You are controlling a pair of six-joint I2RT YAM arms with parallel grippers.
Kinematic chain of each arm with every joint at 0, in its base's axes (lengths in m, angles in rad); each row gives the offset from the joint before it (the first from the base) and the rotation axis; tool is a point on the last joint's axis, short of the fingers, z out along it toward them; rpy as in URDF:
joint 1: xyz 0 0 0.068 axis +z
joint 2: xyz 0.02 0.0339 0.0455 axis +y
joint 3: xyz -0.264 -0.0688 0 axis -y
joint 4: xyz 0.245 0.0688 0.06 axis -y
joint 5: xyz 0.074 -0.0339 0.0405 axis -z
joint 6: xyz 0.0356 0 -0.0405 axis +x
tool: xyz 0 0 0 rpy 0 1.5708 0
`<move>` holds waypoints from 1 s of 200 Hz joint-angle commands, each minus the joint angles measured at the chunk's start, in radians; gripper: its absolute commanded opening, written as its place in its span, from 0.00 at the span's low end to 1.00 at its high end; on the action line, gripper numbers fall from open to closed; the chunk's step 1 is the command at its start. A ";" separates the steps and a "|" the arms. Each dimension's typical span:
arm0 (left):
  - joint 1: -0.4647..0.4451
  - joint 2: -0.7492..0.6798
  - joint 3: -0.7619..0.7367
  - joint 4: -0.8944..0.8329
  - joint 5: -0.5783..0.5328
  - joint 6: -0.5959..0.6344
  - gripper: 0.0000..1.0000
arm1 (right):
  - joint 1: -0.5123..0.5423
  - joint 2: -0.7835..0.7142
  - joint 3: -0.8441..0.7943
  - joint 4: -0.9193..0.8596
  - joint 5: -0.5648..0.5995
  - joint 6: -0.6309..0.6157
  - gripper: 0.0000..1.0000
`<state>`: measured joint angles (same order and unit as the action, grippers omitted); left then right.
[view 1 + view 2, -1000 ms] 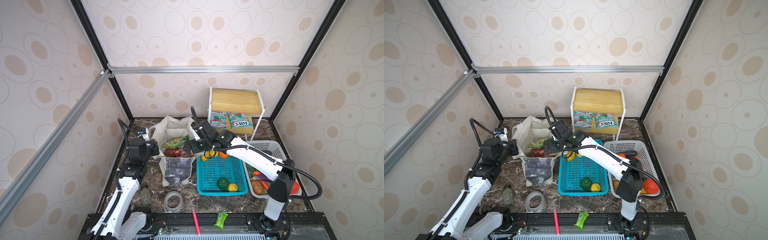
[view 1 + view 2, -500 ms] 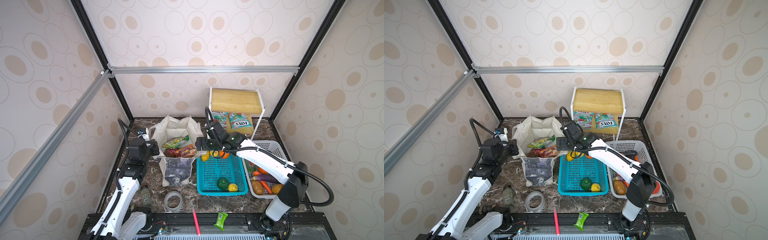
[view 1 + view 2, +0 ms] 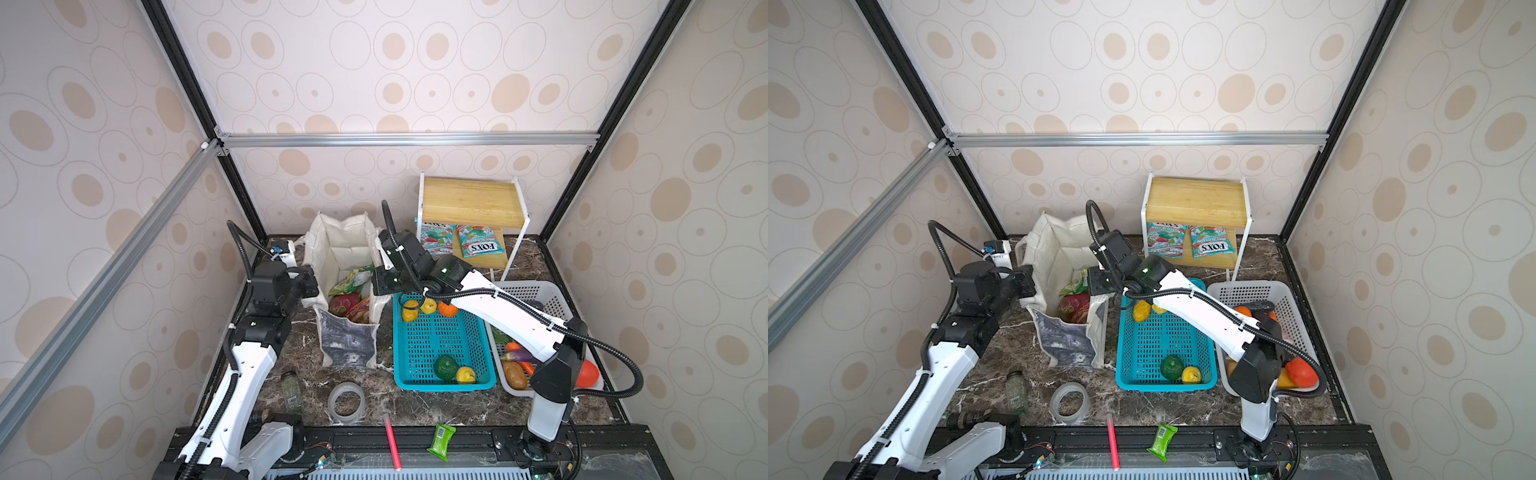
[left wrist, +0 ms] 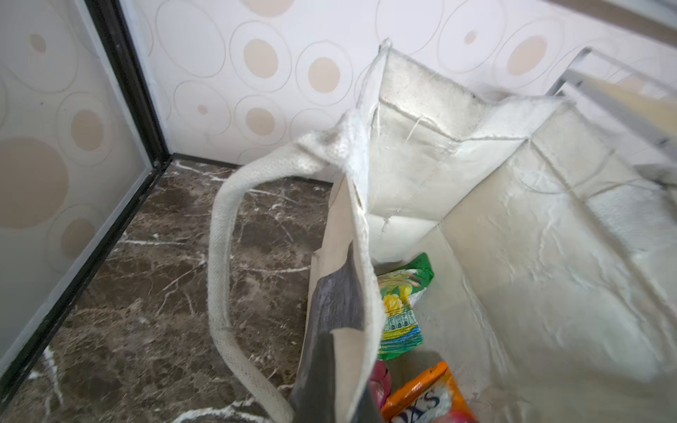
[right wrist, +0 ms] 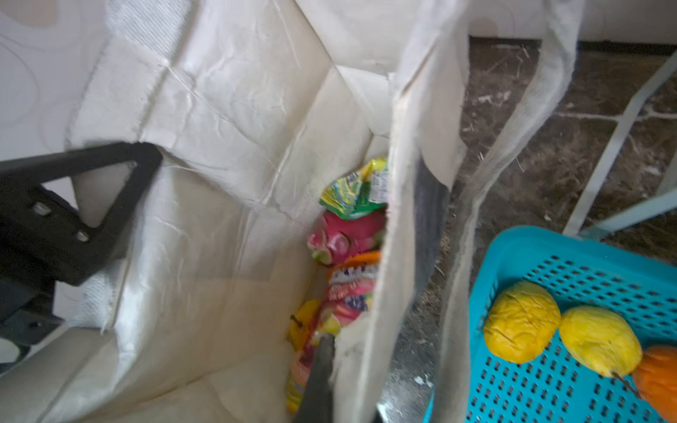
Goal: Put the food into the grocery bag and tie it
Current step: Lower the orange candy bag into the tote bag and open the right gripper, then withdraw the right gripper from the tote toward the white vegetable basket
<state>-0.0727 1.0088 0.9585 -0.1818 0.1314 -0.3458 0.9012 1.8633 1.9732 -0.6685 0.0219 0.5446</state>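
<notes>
Pulled back from above the open mouth a second ago, the right gripper [image 3: 384, 286] now sits clenched at the right rim of the grocery bag [image 3: 349, 249], apparently pinching the canvas wall; only one finger [image 5: 318, 366] shows, inside it. Opposite, the left gripper [image 3: 309, 286] is clamped on the left rim, spreading the tote just beside the teal basket [image 3: 399, 376]. A dragon fruit [image 5: 344, 234] and snack packets [image 5: 355, 190] lie at the bottom. Soft canvas likely sags unless held at its hemmed rim; the loop handles [image 4: 219, 256] look the place to grasp for tying. Yellow fruits [image 5: 522, 322] wait in the basket, light-looking and rounded, probably best pinched across the middle.
</notes>
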 commanded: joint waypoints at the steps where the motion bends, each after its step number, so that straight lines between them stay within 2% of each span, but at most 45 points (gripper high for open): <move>1: 0.005 -0.002 0.097 0.069 0.065 -0.049 0.00 | 0.004 0.043 0.098 0.049 -0.010 0.000 0.00; 43: 0.005 -0.013 0.006 0.070 -0.018 0.000 0.00 | -0.017 0.024 0.010 0.036 0.072 0.005 0.00; 55: 0.004 -0.009 -0.032 0.091 -0.034 0.014 0.00 | -0.039 0.007 -0.048 0.066 0.050 0.030 0.00; 81: 0.006 0.025 -0.118 0.126 -0.082 0.043 0.00 | -0.124 -0.025 -0.214 0.197 -0.107 0.141 0.00; 103: 0.004 0.030 -0.125 0.101 -0.092 0.054 0.00 | -0.135 -0.039 -0.252 0.175 -0.062 0.140 0.00; 114: 0.004 0.007 -0.147 0.120 -0.099 0.051 0.00 | -0.133 -0.052 -0.267 0.174 -0.046 0.127 0.10; 120: 0.005 -0.005 -0.158 0.129 -0.102 0.050 0.00 | -0.133 -0.061 -0.273 0.175 -0.043 0.120 0.22; 132: 0.005 -0.022 -0.169 0.133 -0.112 0.053 0.00 | -0.134 -0.085 -0.273 0.148 -0.014 0.112 0.56; 144: 0.004 -0.026 -0.173 0.128 -0.120 0.054 0.00 | -0.129 -0.114 -0.255 0.079 0.075 0.112 0.70; 155: 0.005 -0.022 -0.170 0.123 -0.122 0.056 0.00 | -0.122 -0.145 -0.233 -0.010 0.190 0.121 0.92; 165: 0.005 -0.018 -0.167 0.123 -0.122 0.054 0.00 | -0.121 -0.173 -0.213 -0.095 0.296 0.138 0.95; 169: 0.005 -0.018 -0.167 0.122 -0.121 0.053 0.00 | -0.121 -0.184 -0.206 -0.133 0.342 0.150 1.00; 200: 0.005 -0.021 -0.168 0.120 -0.123 0.053 0.00 | -0.122 -0.274 -0.185 -0.424 0.716 0.323 1.00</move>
<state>-0.0727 0.9993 0.7876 -0.0830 0.0200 -0.3141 0.7845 1.6749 1.7638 -0.7975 0.3607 0.7235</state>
